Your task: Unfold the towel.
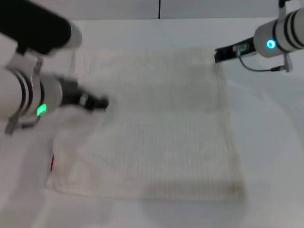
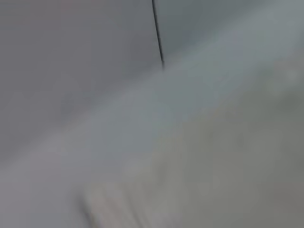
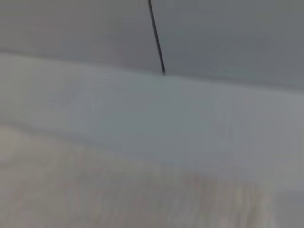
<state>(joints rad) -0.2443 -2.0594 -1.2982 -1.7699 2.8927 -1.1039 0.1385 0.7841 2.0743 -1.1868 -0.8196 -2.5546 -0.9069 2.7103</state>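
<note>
The off-white ribbed towel (image 1: 156, 123) lies spread nearly flat on the white table (image 1: 266, 152), with a small red tag (image 1: 52, 162) at its near left edge. Its left part is rumpled and folded near my left gripper (image 1: 102, 102), which sits over the towel's left edge. My right gripper (image 1: 219, 54) is at the towel's far right corner. The towel also shows as a pale cloth in the left wrist view (image 2: 228, 161) and in the right wrist view (image 3: 118, 194). Neither wrist view shows fingers.
The table's far edge meets a grey wall with a dark vertical seam (image 1: 159, 8). The seam also shows in the left wrist view (image 2: 157, 33) and the right wrist view (image 3: 156, 38). Bare table lies to the right of the towel and in front of it.
</note>
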